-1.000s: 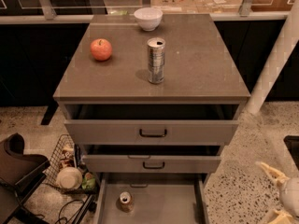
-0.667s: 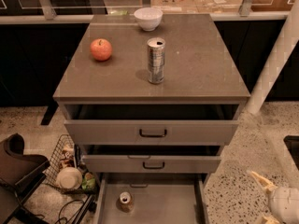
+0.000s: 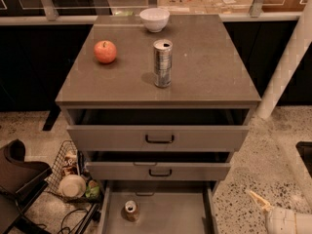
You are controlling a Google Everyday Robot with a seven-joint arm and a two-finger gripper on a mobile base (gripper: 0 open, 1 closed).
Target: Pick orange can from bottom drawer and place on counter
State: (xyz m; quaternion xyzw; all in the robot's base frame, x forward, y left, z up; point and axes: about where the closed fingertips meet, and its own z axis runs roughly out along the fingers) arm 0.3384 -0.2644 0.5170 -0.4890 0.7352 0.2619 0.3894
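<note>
Speckled floor, grey drawer cabinet: orange can (image 3: 130, 210) stands upright on the left of the open bottom drawer (image 3: 170, 212), untouched. Gripper (image 3: 261, 203) hangs low at lower right, beyond the cabinet's side, well apart from the can and carrying nothing; it's fully open. Counter (image 3: 209, 67) holds silver can (image 3: 163, 62), apple (image 3: 105, 51), bowl (image 3: 154, 19). Step: approach. Next, prob. a reach leftward over the drawer's rt wall, then down onto the can.

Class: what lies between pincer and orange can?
Camera view: bare floor of the bottom drawer, its right wall, then speckled ground before the pincer, lower right.
</note>
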